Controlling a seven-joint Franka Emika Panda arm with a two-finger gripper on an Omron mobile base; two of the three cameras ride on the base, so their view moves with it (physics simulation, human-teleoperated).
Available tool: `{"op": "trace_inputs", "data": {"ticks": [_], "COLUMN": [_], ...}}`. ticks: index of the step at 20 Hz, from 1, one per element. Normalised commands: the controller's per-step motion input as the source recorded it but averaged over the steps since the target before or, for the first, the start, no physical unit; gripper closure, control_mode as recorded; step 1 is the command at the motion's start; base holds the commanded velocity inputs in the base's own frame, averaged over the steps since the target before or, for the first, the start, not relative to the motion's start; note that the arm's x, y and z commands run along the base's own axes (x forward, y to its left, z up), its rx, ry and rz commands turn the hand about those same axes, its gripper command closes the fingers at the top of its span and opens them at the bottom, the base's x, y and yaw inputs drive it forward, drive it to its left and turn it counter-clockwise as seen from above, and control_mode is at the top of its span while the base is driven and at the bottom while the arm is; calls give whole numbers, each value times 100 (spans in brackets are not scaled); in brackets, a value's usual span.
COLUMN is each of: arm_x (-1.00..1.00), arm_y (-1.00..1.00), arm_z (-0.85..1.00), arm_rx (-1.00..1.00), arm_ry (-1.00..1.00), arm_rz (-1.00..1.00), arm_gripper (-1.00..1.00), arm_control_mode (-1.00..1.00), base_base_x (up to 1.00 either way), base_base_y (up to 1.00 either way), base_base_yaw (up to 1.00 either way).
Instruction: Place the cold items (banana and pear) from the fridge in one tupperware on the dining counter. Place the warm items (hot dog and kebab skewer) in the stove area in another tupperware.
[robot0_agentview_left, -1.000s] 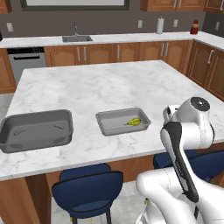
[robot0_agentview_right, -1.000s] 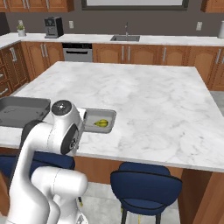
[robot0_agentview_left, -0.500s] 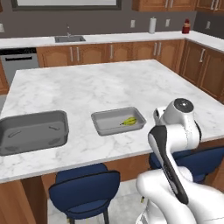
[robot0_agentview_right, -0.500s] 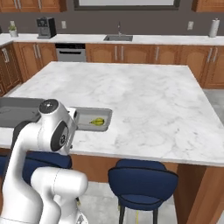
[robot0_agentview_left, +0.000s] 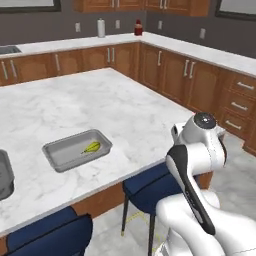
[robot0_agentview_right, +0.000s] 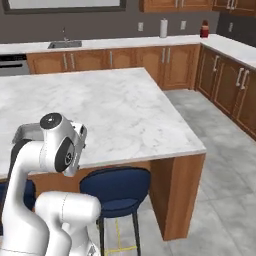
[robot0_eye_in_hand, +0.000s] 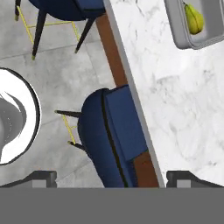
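Dark grey walls (robot0_agentview_left: 50, 30), brown wooden base cabinets (robot0_agentview_left: 200, 82) under pale wall counters (robot0_agentview_right: 125, 42), steel sink (robot0_agentview_right: 64, 45), paper towel roll (robot0_agentview_right: 163, 28), red bottle (robot0_agentview_right: 204, 29), navy bar stools (robot0_agentview_right: 117, 187), grey tiled floor (robot0_agentview_right: 220, 165), even soft light

No readable text, labels or signs.

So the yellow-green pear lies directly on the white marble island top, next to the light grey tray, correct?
Not quite. The yellow-green pear lies inside the shallow light grey tray, which stands on the white marble island top. The left base view shows it.
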Motion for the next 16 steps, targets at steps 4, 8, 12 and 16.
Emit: {"op": "trace_inputs", "data": {"ticks": [4,8,12,16], "arm_x": [0,0,0,0], "arm_y": [0,0,0,0], "arm_z": [0,0,0,0], "arm_rx": [0,0,0,0], "arm_ry": [0,0,0,0], "arm_rz": [0,0,0,0], "arm_gripper": [-100,-100,-100,-100], "arm_control_mode": [100,100,100,100], "base_base_x": [-1,0,0,0], "base_base_y": [-54,-41,-41,-47], "base_base_yaw": [-60,-68,-70,-70]}}
